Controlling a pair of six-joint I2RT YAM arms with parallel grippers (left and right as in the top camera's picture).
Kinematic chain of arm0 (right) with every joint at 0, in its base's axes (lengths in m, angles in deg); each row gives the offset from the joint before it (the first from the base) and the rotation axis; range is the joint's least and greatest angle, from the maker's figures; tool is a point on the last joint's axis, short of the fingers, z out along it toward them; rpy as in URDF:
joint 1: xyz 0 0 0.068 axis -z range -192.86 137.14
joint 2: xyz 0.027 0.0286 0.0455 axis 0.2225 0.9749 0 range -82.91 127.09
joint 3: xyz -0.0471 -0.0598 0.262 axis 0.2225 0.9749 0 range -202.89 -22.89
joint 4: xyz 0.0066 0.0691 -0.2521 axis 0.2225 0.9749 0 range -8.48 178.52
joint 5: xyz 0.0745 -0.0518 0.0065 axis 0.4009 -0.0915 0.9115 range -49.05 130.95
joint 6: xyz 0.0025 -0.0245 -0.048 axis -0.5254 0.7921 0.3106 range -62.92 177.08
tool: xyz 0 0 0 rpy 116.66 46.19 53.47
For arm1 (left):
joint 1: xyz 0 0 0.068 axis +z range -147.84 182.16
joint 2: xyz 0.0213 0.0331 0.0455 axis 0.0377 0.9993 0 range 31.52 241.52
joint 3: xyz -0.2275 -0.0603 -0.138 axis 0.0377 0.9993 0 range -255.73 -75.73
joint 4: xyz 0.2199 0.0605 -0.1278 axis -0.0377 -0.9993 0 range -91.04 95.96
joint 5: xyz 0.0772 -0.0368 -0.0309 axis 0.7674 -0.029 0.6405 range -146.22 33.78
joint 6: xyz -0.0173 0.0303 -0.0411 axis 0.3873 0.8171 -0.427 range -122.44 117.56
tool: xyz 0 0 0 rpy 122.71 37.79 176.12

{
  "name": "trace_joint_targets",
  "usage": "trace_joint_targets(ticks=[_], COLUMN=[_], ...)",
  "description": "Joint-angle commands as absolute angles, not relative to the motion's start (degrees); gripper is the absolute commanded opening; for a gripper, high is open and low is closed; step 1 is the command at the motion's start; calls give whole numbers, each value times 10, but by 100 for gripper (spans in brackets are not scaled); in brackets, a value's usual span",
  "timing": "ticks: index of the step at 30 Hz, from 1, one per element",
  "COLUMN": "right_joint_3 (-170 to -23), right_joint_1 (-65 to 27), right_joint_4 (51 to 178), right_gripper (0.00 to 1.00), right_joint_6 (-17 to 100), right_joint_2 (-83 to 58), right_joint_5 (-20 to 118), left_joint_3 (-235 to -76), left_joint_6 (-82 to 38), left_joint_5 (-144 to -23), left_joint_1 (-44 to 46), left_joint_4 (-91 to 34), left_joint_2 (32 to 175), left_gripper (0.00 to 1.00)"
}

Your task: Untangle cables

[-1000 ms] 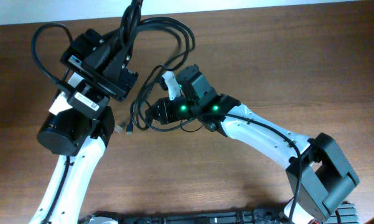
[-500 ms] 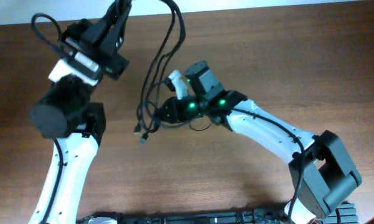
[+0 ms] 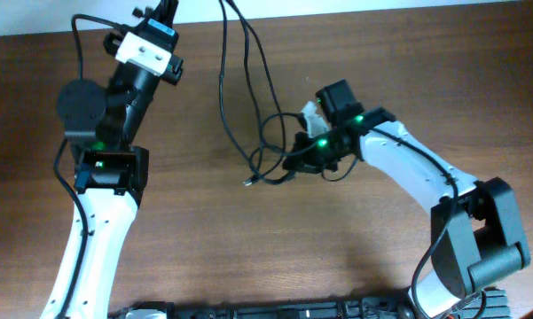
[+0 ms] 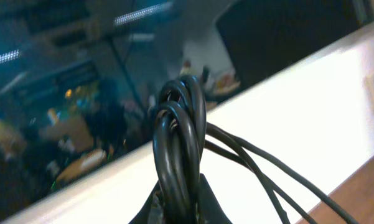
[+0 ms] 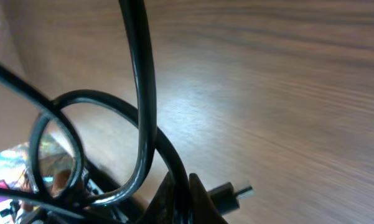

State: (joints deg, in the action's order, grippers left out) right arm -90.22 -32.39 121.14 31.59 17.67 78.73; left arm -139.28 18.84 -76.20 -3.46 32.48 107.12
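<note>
Overhead: cables (image 3: 222, 80) stretched farther apart than before; left tool (image 4: 177, 205), right tool (image 5: 180, 199) both pinching them.

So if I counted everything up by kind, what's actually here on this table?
Robot arms: 2, the left arm and the right arm
Bunch of black cables: 1, strung between the two arms; the separate cords are too intertwined to count
Wooden table: 1
Total: 4
</note>
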Motion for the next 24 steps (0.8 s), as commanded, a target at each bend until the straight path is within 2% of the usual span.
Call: trace_joint_targets(ticks=[1,12,18,19,20,21,23,24], right_joint_3=[-902,-902,-902,-902,-902,-902,-902,-902], right_joint_1=[-288,-206,-190,-183,-177,-173,-157,-151], right_joint_4=[1231,1242,1238,1238,1238,1238,1238,1239], right_gripper=[4,4,4,4,4,4,4,4], right_joint_6=[366,376,376,375,373,373,372,371], right_joint_2=[159,34,-40,-54,-61,-65,-72,-73], right_joint_5=[777,778,777,777,777,777,777,777], left_joint_3=[-1404,-1404,-1404,-1404,-1404,-1404,-1404,-1404], left_joint_6=[219,219,219,219,219,219,219,219], left_joint_5=[-707,-687,-691,-691,-691,-691,-691,-690], left_joint_1=[-32,-32,-58,-68,-76,-83,-102,-109], left_joint_4=[259,-29,-136,-155,-169,-178,-187,-188], left_joint_2=[1064,1065,1065,1065,1065,1065,1065,1065], left_gripper=[0,0,0,12,42,68,95,99])
